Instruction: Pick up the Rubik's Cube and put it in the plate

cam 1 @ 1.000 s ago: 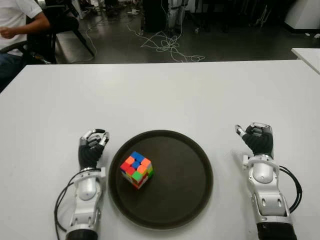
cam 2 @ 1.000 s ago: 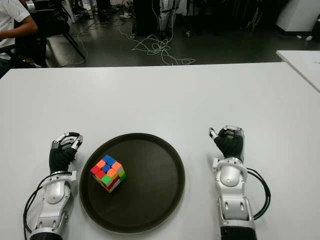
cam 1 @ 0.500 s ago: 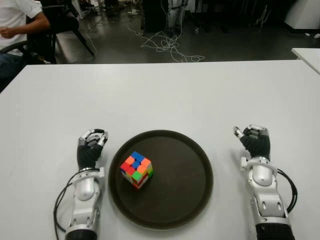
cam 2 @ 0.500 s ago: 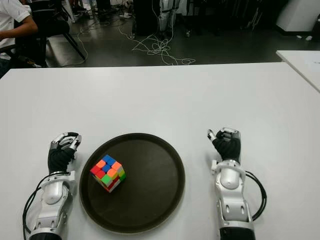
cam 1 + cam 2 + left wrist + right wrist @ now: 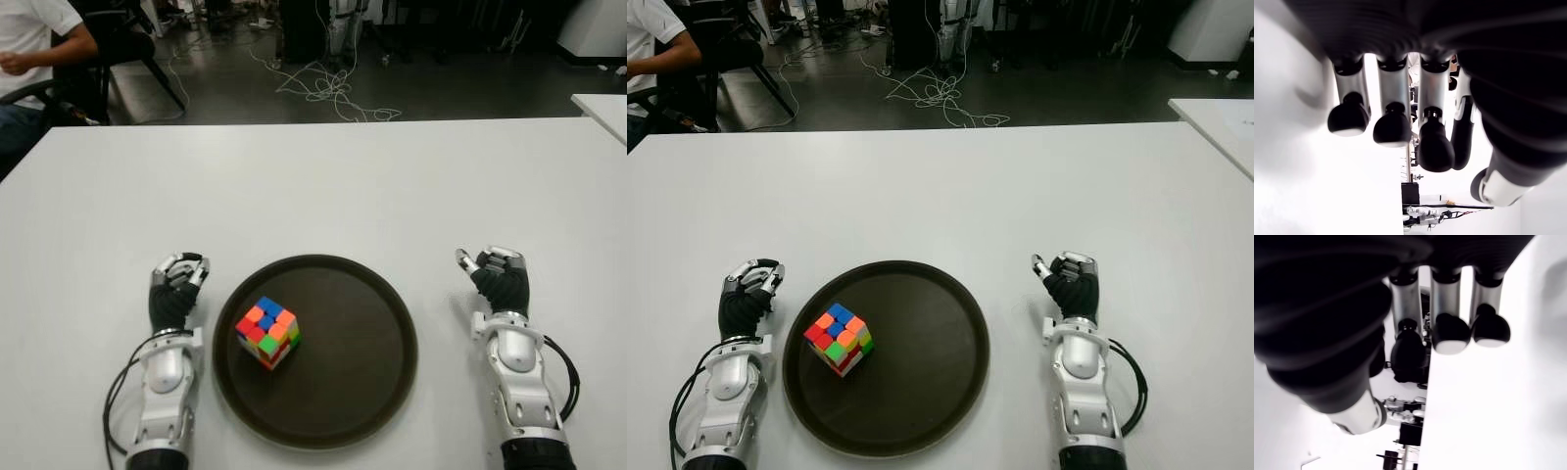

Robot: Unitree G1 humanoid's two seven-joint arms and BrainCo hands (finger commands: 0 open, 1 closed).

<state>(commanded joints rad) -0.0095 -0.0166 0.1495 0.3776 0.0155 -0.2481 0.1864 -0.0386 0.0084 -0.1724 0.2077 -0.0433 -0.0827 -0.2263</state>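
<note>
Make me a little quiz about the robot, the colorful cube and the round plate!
1. True or false: the cube lies in the plate.
2. Which hand shows nearer the cube? A. left hand B. right hand
3. Fill in: the plate sits on a white ____.

Key:
1. True.
2. A: the cube lies in the plate's left part.
3. Table. Neither hand holds anything, and both have their fingers curled.
</note>
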